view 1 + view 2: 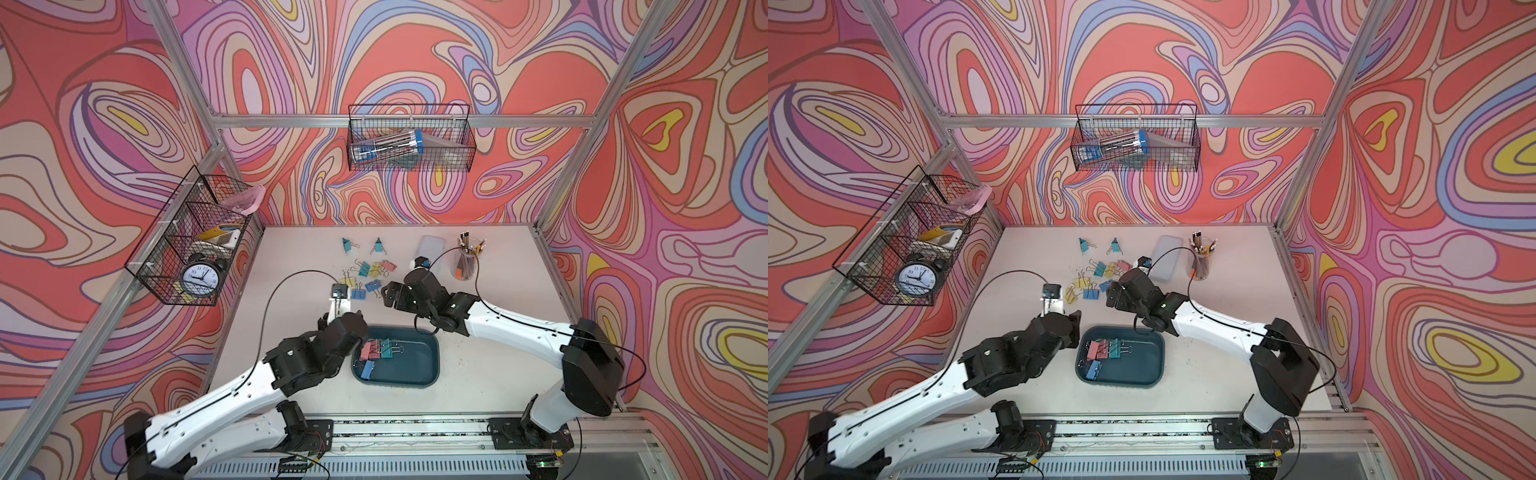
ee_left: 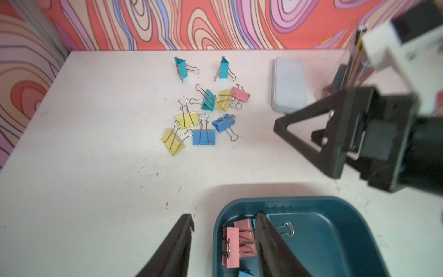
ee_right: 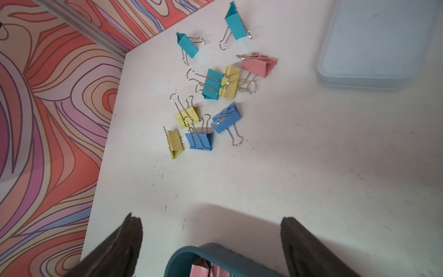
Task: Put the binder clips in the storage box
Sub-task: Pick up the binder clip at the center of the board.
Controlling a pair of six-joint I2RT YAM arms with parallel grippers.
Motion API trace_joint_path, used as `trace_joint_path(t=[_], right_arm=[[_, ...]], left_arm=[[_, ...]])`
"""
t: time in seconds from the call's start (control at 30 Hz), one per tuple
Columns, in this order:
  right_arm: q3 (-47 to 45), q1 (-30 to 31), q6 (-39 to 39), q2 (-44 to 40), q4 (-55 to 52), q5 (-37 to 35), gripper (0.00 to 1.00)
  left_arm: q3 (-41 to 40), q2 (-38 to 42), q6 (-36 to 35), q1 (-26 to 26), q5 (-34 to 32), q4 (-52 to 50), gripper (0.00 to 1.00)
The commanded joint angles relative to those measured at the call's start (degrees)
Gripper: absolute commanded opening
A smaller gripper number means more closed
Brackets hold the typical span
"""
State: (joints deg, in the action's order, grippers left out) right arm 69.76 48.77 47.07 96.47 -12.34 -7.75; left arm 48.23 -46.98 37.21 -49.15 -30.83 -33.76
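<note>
Bare table [image 2: 96, 144] between binder clips [image 2: 203, 137] and storage box [image 2: 335, 239], grey case [image 2: 288, 86] beyond

Swirled coral-and-lilac walls [image 1: 374, 62] on aluminium framing [image 1: 291, 120] enclose a white tabletop [image 1: 478, 374].

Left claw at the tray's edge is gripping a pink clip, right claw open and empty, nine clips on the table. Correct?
No. The left wrist view shows the left claw open, gripping nothing; the pink clips lie loose in the storage box. The right claw is open and empty, with nine binder clips on the table.
</note>
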Motion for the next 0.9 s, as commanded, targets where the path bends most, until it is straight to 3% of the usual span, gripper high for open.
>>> trace_joint_path(t=[0.0,0.1,0.2,0.4,0.57,0.63,0.77,0.87], right_arm=[[6.6,-0.2,-9.3,7.8,-0.5,6.2,0.88],[14.5,-0.3,-16.4,15.2,-3.0,5.7,0.84],[21.8,-1.0,-21.0,22.3,-4.1,7.3,0.81],[35.4,-3.8,-25.6,34.4,-7.6,12.1,0.76],[41.8,-5.4,-27.0,40.8,-8.2,17.5,0.71],[43.0,-5.9,-26.9,42.2,-7.8,19.0,0.64],[43.7,-6.3,-25.7,43.3,-5.6,21.3,0.36],[43.8,-6.4,-25.1,43.2,-4.9,22.4,0.26]], left_arm=[[-1.7,3.1,0.1,11.7,22.2,0.8,0.52],[-2.0,4.2,2.3,20.8,32.9,-0.2,0.52],[-2.9,5.3,4.2,24.1,37.5,0.9,0.56],[-3.9,6.8,4.5,24.3,36.4,0.3,0.89],[-4.6,9.3,3.6,24.3,34.9,-0.7,0.97],[-4.6,9.8,3.2,24.3,34.4,-1.2,0.97],[-4.6,9.5,2.5,24.3,34.3,-1.3,0.97],[-4.7,9.0,1.7,24.3,34.5,-1.2,0.99]])
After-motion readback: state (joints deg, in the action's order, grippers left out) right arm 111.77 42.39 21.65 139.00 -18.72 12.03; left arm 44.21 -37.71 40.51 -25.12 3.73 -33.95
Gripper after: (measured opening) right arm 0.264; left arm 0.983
